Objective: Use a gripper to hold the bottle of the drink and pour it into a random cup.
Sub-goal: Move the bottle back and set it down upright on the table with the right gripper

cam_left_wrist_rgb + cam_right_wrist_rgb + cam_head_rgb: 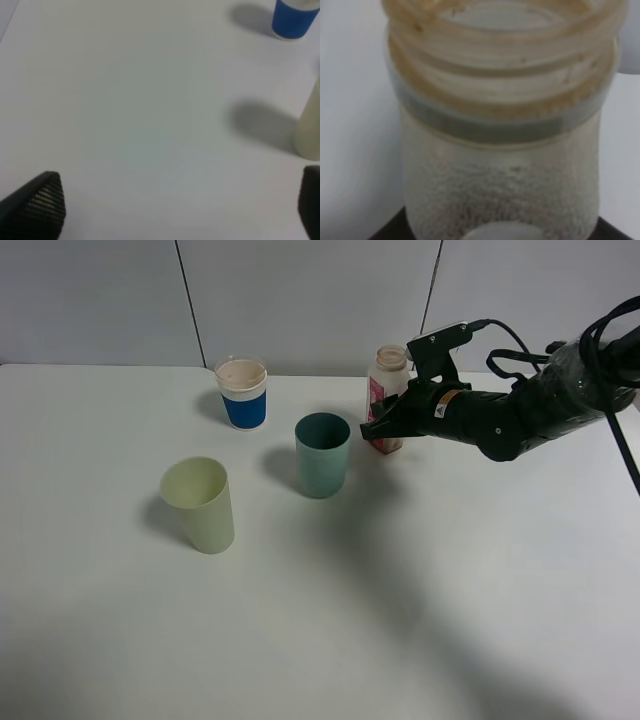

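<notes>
One view shows the right gripper [385, 427] jaws clasping the bottle [387, 390]; left jaws wide

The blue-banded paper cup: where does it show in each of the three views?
Exterior high: blue-banded paper cup at the table's far side, left of the drink bottle.
Left wrist: only its blue band, cut off at the frame's edge.
Right wrist: not in view.
Shared landmark: the pale yellow-green tumbler.
</notes>
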